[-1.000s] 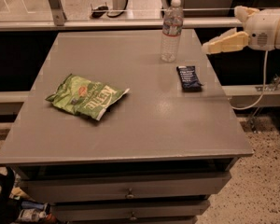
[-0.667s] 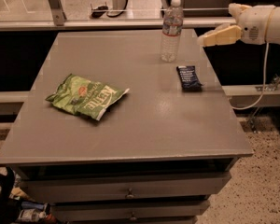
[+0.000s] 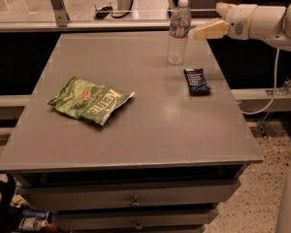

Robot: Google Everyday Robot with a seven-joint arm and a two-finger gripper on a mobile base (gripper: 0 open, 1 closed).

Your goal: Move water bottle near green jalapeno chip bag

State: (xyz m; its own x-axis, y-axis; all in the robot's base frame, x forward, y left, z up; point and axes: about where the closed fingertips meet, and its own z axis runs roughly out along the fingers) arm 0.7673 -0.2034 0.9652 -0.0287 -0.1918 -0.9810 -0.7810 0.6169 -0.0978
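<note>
tall clear plastic water bottle (image 3: pixel 178 33) w/ white cap, ribbed body & reddish label band stood upright on the far right part of the grey flat-topped table (image 3: pixel 136 144), near its back edge. the tan-tipped gripper (image 3: pixel 199 33) on the white robot arm (image 3: pixel 262 21) reached in from the right, above the table's far right corner. its tip pointed at the bottle's upper body, about level w/ the label band, just beside the bottle on its right side. couldn't tell if tip & bottle touched, nor whether the gripper was wide or narrow; nothing was seen held in it. small dark blue snack wrapper (image 3: pixel 196 80) lay flat on the tabletop near the bottle, toward the front & a bit right. crinkled light-green chip bag (image 3: pixel 89 101) w/ white "kettle" lettering lay on the left-centre of the table, well apart from bottle & gripper. drawers w/ small knobs (image 3: pixel 134 200) sat under the tabletop.
</note>
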